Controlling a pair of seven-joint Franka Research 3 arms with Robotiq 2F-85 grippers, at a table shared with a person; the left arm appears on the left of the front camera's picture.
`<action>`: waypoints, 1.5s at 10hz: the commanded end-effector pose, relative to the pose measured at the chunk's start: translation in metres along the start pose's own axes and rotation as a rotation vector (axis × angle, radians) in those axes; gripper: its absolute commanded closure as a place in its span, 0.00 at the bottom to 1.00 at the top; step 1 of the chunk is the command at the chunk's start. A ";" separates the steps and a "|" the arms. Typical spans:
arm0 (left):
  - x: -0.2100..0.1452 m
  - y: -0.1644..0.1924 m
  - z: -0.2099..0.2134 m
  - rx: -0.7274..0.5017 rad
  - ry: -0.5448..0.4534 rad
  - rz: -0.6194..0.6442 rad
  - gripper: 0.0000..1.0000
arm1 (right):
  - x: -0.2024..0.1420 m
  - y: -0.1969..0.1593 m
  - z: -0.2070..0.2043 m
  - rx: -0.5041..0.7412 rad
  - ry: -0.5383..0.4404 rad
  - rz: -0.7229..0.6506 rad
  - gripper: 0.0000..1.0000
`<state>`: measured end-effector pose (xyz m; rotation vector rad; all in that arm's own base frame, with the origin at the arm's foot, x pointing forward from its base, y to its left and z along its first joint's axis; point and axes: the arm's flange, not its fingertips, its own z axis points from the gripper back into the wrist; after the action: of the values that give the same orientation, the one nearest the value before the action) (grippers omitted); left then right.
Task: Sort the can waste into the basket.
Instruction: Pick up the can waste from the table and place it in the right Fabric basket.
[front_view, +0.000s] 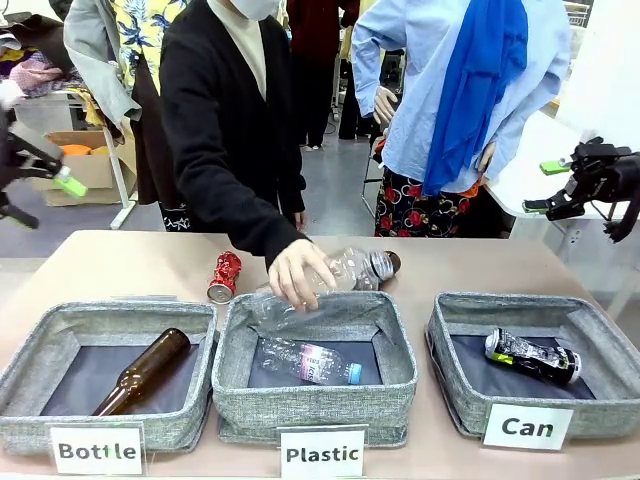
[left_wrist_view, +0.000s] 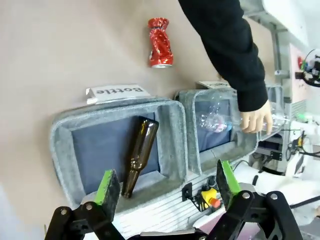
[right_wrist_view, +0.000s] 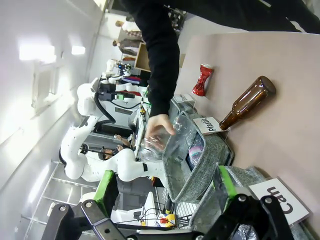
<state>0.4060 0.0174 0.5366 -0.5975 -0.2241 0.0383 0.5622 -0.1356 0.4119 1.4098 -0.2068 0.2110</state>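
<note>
Robot lab, probably test bay. Left gripper (front_view: 45, 200) and right gripper (front_view: 545, 187) flank plain table (front_view: 120, 262); three grey bins (front_view: 312, 405) with printed labels Bottle, Plastic, Can; cardboard box (front_view: 95, 170) on grey floor, far left.

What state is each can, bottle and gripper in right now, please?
Red can: dented, on the table, outside the baskets.
Dark can: lying in the Can basket.
Brown bottle: lying in the Bottle basket.
Second brown bottle: lying on the table.
Capped clear bottle: lying in the Plastic basket.
Other clear bottle: held in the person's hand at the Plastic basket's far rim.
Left gripper: open, empty.
Right gripper: open, empty.
</note>
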 end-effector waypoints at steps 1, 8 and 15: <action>0.023 -0.032 -0.031 0.032 0.005 -0.037 0.00 | 0.003 0.002 0.001 0.007 0.012 0.018 0.00; 0.007 0.064 0.030 -0.082 -0.023 0.069 0.00 | 0.003 0.002 0.001 0.007 0.012 0.018 0.00; -0.025 0.101 0.040 -0.118 -0.112 0.170 0.00 | 0.003 0.002 0.001 0.007 0.012 0.018 0.00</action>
<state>0.3694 0.1439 0.4951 -0.7704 -0.2565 0.2353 0.5630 -0.1351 0.4126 1.4094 -0.2072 0.2140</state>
